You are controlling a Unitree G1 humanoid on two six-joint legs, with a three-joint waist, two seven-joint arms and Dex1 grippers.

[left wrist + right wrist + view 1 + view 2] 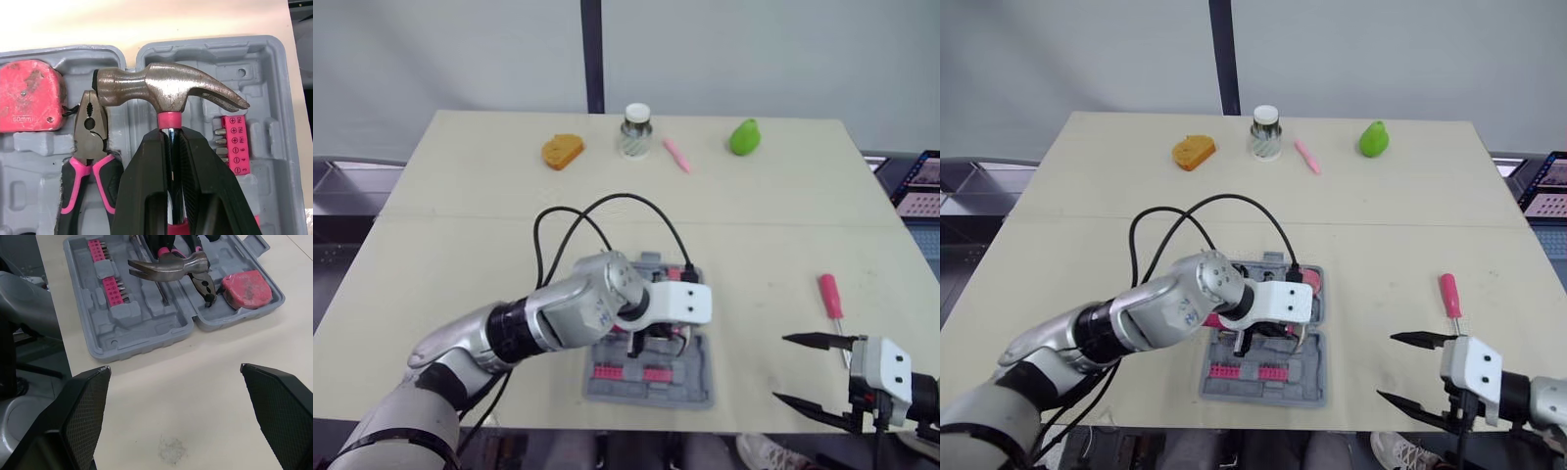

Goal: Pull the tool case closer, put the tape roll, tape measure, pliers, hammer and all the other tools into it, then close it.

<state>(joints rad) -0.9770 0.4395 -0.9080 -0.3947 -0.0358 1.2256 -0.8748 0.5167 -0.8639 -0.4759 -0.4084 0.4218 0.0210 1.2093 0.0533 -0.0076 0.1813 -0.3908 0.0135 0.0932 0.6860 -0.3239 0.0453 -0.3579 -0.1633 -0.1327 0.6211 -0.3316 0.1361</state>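
Tool case (697,394) lies open at 6 o'clock on the table (460,245), close to the near edge.

Left claw (170,134) is over the case. Its two fingers are closed tight on the hammer (166,88), pinching the shaft just under the pink collar below the head. The hammer head sits across the hinge line between the two halves. Cannot tell if it touches the tray.

Pliers (90,127) lie in the case just beside the hammer. The red tape measure (29,95) is bedded in the same half, beyond the pliers. A pink bit strip (234,144) sits in the other half.

Right claw (781,368) is at 4 o'clock from the case and well apart from it, fingers spread wide, holding nothing. A pink screwdriver (830,297) lies on the table at 1 o'clock from this claw, near but not touching.
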